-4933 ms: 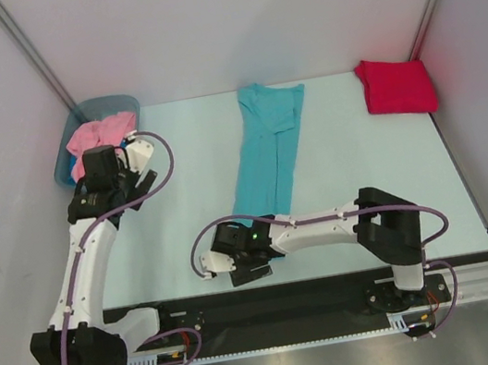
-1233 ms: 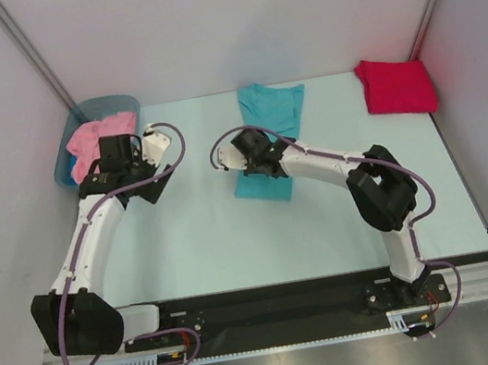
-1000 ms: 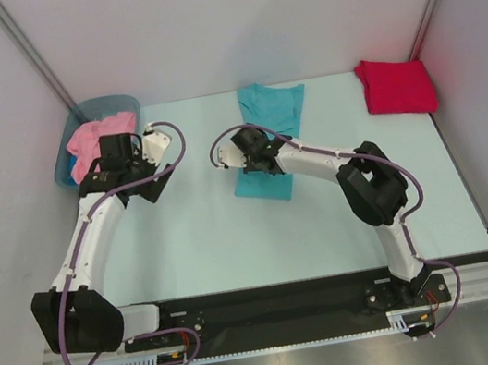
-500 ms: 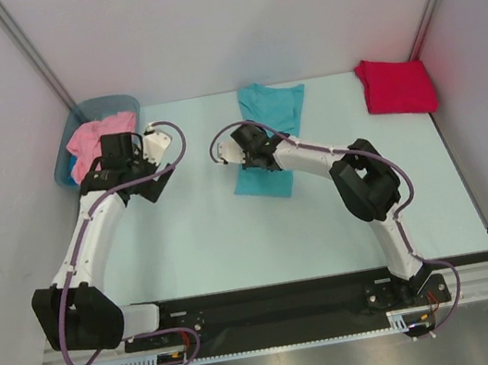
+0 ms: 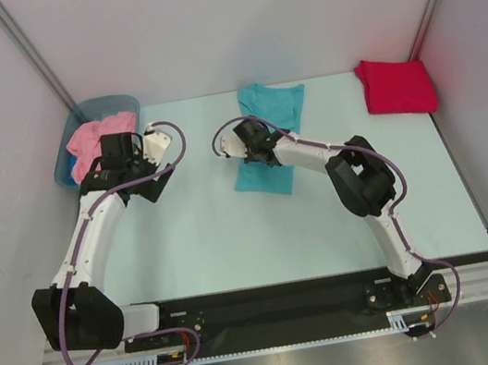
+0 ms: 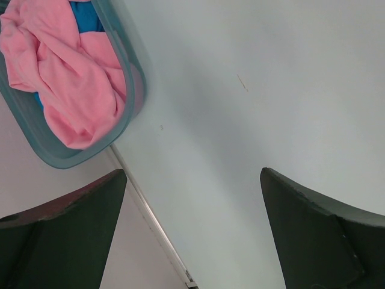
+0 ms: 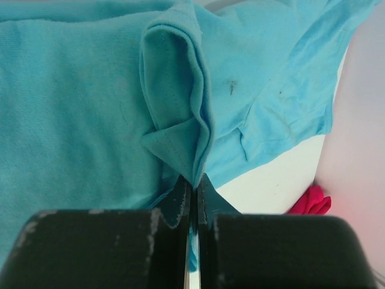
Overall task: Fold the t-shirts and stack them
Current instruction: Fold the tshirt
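Right wrist cam: right hand (image 7: 194,182) pinches turquoise t-shirt (image 7: 72,90); edges cropped.

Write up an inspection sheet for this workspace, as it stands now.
Surface: pale blue table, nothing spilled.
Job's things: turquoise t-shirt mid-table, partly folded; crimson t-shirt folded, far right corner; pink t-shirt crumpled in grey-blue tub.
Clutter: nothing seen beyond the tub.
Grippers: left gripper open above bare table; right gripper shut on a turquoise fold.
Cables: purple cables loop along both arms, no snag seen.
Surroundings: white walls, metal corner posts.
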You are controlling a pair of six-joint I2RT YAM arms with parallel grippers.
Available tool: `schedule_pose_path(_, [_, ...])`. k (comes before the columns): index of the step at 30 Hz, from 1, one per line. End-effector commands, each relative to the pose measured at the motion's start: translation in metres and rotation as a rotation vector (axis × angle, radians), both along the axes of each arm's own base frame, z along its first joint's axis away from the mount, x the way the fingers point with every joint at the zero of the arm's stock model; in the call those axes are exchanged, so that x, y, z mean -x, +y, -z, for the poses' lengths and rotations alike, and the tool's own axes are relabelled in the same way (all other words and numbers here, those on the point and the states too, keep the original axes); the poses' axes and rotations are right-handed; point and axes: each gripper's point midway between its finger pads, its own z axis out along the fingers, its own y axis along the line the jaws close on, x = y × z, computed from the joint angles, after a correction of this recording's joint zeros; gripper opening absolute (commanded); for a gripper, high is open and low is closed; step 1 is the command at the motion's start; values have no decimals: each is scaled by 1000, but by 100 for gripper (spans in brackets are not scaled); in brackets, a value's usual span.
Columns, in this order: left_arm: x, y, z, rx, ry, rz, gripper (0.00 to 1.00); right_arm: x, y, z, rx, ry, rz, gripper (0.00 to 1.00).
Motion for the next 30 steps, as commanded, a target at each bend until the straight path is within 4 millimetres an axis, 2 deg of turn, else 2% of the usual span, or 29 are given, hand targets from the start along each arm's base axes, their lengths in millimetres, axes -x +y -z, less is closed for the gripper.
schedule_pose_path(1, [-10, -5, -18, 19, -54, 3, 100, -19, 3, -22, -29, -76, 19, 0])
schedule_pose_path(2, [-10, -5, -18, 17, -51, 4, 100, -20, 2, -21, -27, -80, 26, 2])
schedule_pose_path(3, [-11, -5, -18, 16, -53, 3, 100, -21, 1, -19, -22, -80, 30, 30])
schedule_pose_path(5, [-11, -5, -20, 21, -55, 0, 100, -28, -5, -18, -1, -121, 67, 48])
schedule_pose_path(6, [-11, -6, -19, 25, -53, 0, 100, -32, -8, -18, 2, -142, 87, 59])
schedule_pose_path(7, [-11, -6, -19, 25, -53, 3, 100, -40, -8, -21, -10, -188, 109, 62])
schedule_pose_path(9, [-10, -7, -17, 32, -50, 1, 100, -49, -22, -31, 21, -299, 191, 63])
schedule_pose_path(10, [-10, -7, -17, 32, -50, 1, 100, -62, -21, -49, -5, -405, 214, 63])
schedule_pose_path(11, [-10, -7, -17, 34, -49, 1, 100, -63, -29, -55, 10, -442, 248, 63])
schedule_pose_path(14, [-11, -8, -18, 36, -52, 2, 100, -62, -26, -67, -41, -447, 257, 62])
schedule_pose_path(16, [-12, -8, -20, 36, -57, 0, 100, -50, -22, -62, -66, -376, 248, 60])
schedule_pose_path(18, [-12, -7, -23, 36, -63, -1, 100, -30, -1, -66, -138, -253, 171, 51])
schedule_pose_path(19, [-12, -7, -23, 35, -62, 0, 100, -11, -1, -58, -123, -150, 149, 43])
schedule_pose_path(20, [-12, -7, -23, 33, -62, 0, 100, 5, 15, -60, -214, -54, 105, 29])
schedule_pose_path(21, [-11, -7, -23, 32, -60, 0, 100, 15, 20, -59, -239, -3, 96, 19])
schedule_pose_path(22, [-11, -7, -24, 33, -62, 0, 100, 40, 29, -49, -253, 123, 44, 16])
schedule_pose_path(23, [-10, -8, -24, 37, -64, 2, 100, 53, 30, -46, -263, 168, 43, 15])
schedule_pose_path(25, [-9, -8, -23, 39, -61, 2, 100, 74, 36, -47, -259, 195, 18, 18])
schedule_pose_path(26, [-9, -9, -23, 43, -62, 3, 100, 85, 33, -35, -235, 219, 11, 21])
schedule_pose_path(28, [-8, -9, -23, 44, -59, 3, 100, 100, 38, -38, -224, 208, -37, 28])
schedule_pose_path(29, [-9, -9, -24, 44, -62, 4, 100, 111, 35, -28, -198, 223, -46, 39])
schedule_pose_path(30, [-9, -9, -25, 42, -65, 6, 100, 113, 37, -30, -198, 205, -54, 44])
